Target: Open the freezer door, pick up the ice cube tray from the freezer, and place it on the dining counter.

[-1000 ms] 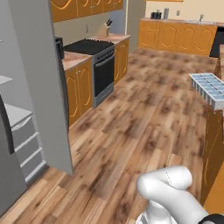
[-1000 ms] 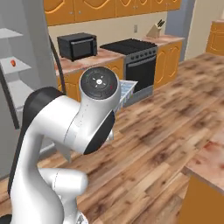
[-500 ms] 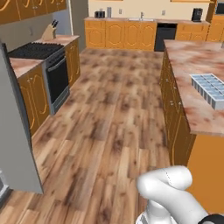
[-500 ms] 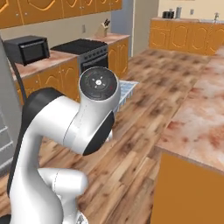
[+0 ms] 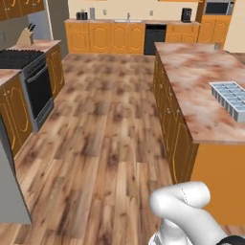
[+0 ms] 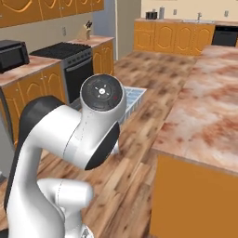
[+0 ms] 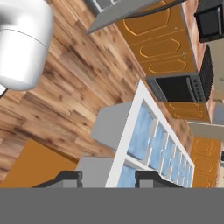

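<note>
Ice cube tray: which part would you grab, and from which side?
Probably its thin raised rim, coming in from the edge. The ice cube tray is flat and wide, so only the rim fits between the fingers. The end effector appears to straddle that white rim, with one fingertip on each side.

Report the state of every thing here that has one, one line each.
ice cube tray: gripped in the hand, held in the air, not yet on the dining counter.
hand: shut on the ice cube tray.
dining counter: base cabinet doors shut.
oven: door shut.
microwave: door shut.
dishwasher: door shut.
</note>
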